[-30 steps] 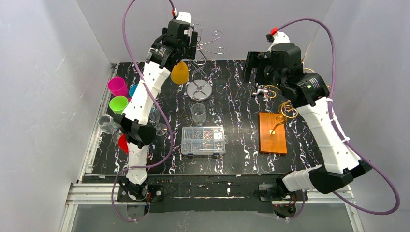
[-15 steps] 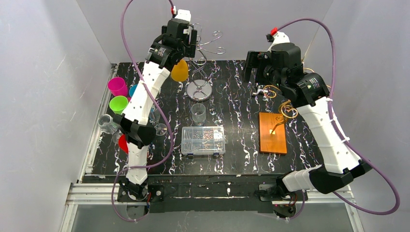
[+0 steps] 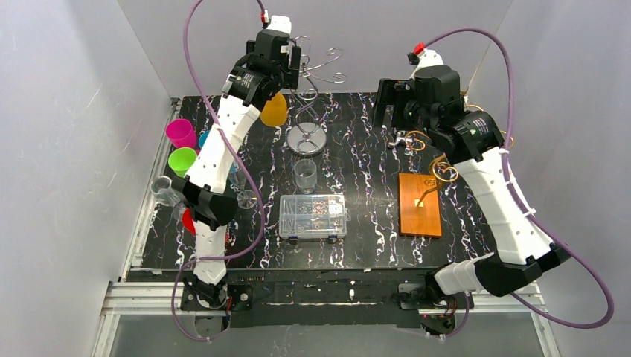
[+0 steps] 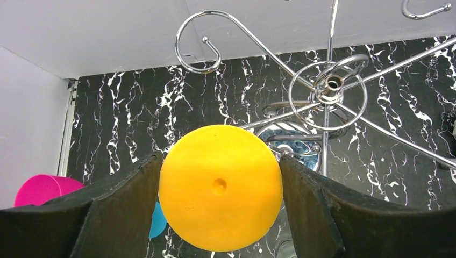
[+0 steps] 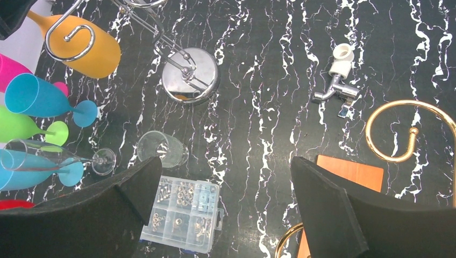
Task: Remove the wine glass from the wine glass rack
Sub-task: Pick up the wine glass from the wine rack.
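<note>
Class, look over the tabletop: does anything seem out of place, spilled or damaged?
A chrome tap lies loose on the table, toward its far right, connected to nothing. It is an odd item among the glasses. Nothing looks spilled or broken.

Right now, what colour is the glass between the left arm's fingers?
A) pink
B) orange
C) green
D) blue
B: in the left wrist view, the round foot of the orange wine glass fills the gap between the two fingers of the left gripper, close beside the chrome rack.
</note>
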